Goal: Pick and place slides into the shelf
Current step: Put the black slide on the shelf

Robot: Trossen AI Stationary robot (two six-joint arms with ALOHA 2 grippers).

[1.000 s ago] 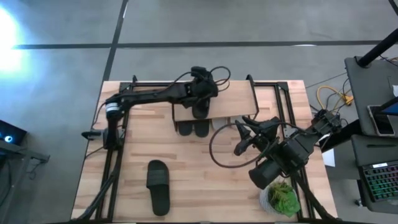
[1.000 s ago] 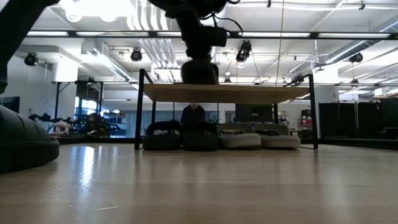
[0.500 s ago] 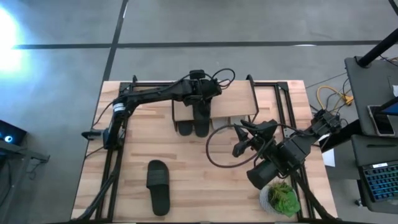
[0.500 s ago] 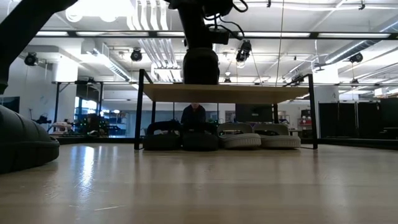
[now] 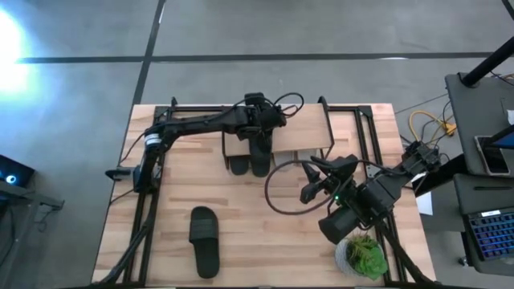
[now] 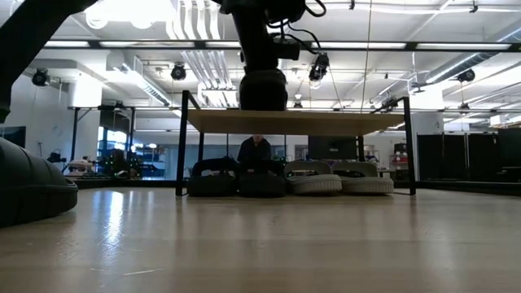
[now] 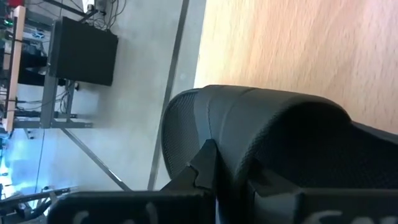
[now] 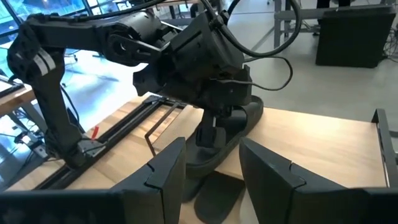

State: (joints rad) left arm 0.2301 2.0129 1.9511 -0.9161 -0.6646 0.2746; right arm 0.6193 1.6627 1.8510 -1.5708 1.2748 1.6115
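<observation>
Slides are what you are handling: flat, open-toed sandals with one wide strap each. You can count six. One black slide (image 5: 259, 147) is sitting on the light plank top of the shelf (image 5: 309, 132), toward its left part, with its end hanging over the near edge, and your left gripper (image 5: 259, 127) is clamped shut on its strap; the left wrist view is showing the dark fingers pinching that ribbed strap right up close. In the low view four more are resting in a row under the plank: two dark ones (image 6: 238, 181) on the left and two light grey ones (image 6: 340, 179) on the right, side by side. The sixth, another black slide (image 5: 204, 239), is lying alone on the counter (image 5: 265, 241) well nearer and to the left of the shelf.

Your right gripper (image 5: 315, 178) is hovering above the counter just near and right of the shelf, its fingers standing partly apart with nothing between them. One potted green plant (image 5: 363, 255) is standing at the near right corner.
</observation>
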